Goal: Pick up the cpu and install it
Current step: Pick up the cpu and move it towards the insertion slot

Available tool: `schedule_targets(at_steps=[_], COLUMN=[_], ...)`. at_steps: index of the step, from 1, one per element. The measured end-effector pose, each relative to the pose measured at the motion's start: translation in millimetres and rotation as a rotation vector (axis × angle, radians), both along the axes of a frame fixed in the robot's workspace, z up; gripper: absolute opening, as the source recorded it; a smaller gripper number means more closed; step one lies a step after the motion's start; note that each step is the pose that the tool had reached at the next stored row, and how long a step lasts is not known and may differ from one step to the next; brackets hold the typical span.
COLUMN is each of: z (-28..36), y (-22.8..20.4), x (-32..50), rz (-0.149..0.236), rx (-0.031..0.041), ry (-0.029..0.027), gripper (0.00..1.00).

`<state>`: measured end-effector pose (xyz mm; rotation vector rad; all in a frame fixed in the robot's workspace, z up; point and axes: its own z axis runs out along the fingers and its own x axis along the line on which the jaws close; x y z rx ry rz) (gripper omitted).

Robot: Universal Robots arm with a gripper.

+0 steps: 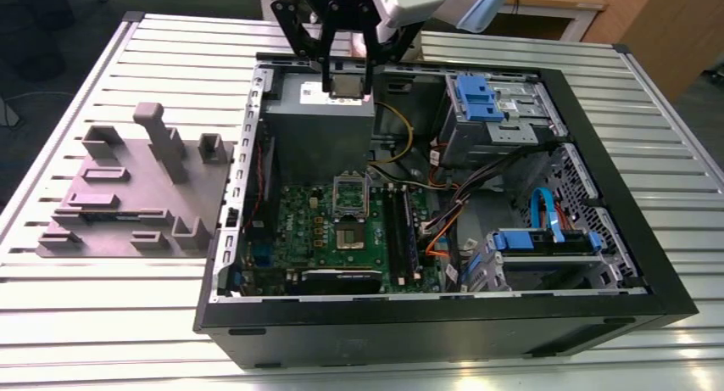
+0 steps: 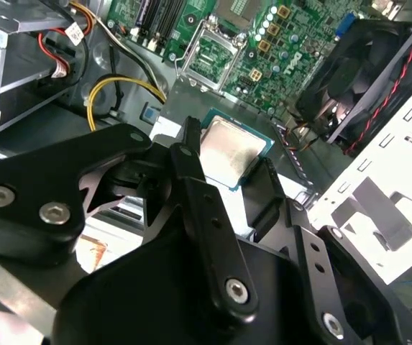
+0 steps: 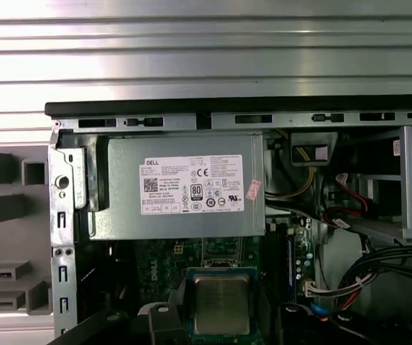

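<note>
As the pincer [image 2: 229, 154] clasps it, cpu [image 2: 226, 149] looks silvery

I see the cpu [image 2: 231, 152], a small flat square with a silvery top and thin pale rim, pinched by opposite edges in the hand [image 1: 348, 84], above the open case [image 1: 633, 289].

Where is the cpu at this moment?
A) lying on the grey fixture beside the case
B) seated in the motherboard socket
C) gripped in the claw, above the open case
C: the cpu is clamped in the claw, raised over the power supply and apart from the motherboard.
</note>
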<state>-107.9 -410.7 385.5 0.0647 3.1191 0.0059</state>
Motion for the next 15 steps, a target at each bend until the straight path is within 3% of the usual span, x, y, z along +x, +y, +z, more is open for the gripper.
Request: schedule_targets(at_steps=[15], z=[0.0], y=[-2.0], x=[0.0], rz=[0.000], rx=[-0.0001], ry=[0.0001], gripper=[0.47])
